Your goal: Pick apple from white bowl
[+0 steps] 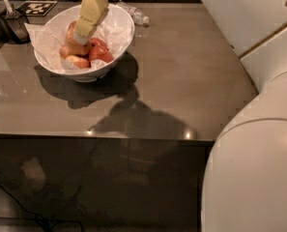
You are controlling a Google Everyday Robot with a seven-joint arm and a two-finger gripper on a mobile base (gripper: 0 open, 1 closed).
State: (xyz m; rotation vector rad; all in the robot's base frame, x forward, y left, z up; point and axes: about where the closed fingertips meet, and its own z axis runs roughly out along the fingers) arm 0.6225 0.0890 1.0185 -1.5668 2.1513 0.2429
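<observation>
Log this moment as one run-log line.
phase: reach | gripper: above bowl, tip over apple | apple: in bowl among smaller apples | bowl: on table, far left

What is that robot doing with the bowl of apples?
The robot is going after an apple. Its gripper is above the white bowl on the grey table, over the big pale apple. That apple sits in the bowl on crumpled paper and is not lifted yet. Smaller red apples lie next to it.
</observation>
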